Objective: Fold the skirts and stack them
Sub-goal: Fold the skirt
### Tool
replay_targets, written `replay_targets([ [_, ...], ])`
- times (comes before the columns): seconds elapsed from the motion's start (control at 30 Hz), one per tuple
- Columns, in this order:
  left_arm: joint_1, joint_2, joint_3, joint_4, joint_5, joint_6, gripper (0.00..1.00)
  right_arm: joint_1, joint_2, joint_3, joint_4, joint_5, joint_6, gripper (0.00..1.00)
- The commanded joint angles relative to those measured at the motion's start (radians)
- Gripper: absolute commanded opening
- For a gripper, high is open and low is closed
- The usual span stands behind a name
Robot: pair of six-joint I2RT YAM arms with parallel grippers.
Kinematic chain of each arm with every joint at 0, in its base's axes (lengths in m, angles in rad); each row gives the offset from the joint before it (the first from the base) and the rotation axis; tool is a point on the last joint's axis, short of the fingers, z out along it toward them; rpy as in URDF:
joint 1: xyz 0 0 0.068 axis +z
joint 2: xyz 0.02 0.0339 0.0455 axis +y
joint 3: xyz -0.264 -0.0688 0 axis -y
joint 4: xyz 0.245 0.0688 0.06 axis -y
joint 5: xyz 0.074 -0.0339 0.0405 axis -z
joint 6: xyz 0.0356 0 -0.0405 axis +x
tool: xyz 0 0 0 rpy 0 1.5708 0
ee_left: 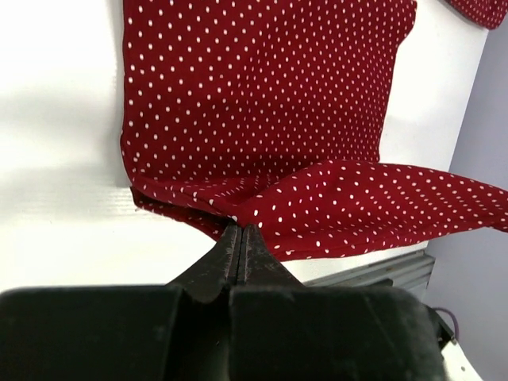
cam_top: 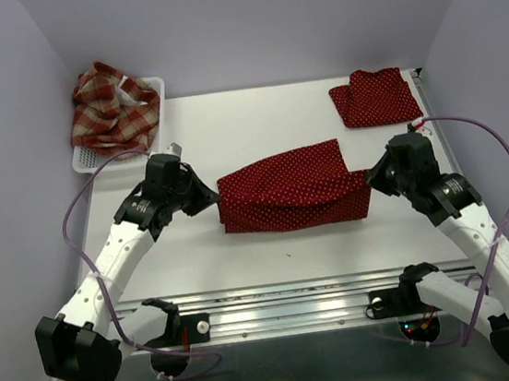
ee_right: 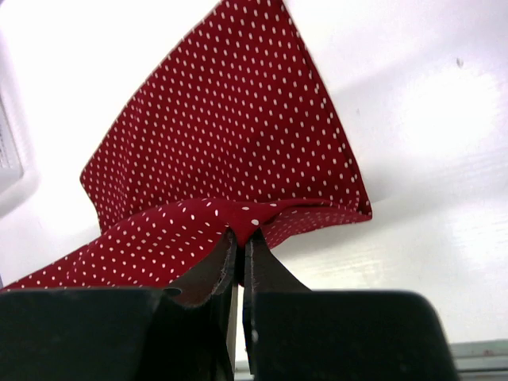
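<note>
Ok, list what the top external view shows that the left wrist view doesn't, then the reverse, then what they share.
Top external only: the plaid skirt heaped in the basket at the far left, and the right claw pinching the right end of the spread polka-dot skirt.
Left wrist only: close up, the left claw shut on a raised fold at that skirt's edge.
Both: the spread skirt on the white table, and the folded skirt at the far right, just a corner of it in the wrist view.

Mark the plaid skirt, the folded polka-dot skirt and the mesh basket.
plaid skirt [cam_top: 113,110]: top external view, middle of crumpled heap.
folded polka-dot skirt [cam_top: 375,97]: top external view, centre of top layer.
mesh basket [cam_top: 91,160]: top external view, bare near corner.
</note>
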Motion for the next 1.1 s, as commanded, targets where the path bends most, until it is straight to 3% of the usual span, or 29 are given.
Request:
replay_targets([
  [0.0, 0.007, 0.042, 0.08, 0.032, -0.069, 0.022, 0.0, 0.005, 0.04, 0.085, 0.142, 0.105, -0.047, 0.01],
  [0.53, 0.079, 0.311, 0.209, 0.05, -0.103, 0.086, 0.0, 0.005, 0.296, 0.122, 0.337, 0.224, -0.062, 0.01],
  [1.07, 0.111, 0.527, 0.269, 0.131, -0.161, 0.095, 0.0, -0.071, 0.569, 0.145, 0.513, 0.215, -0.105, 0.0],
])
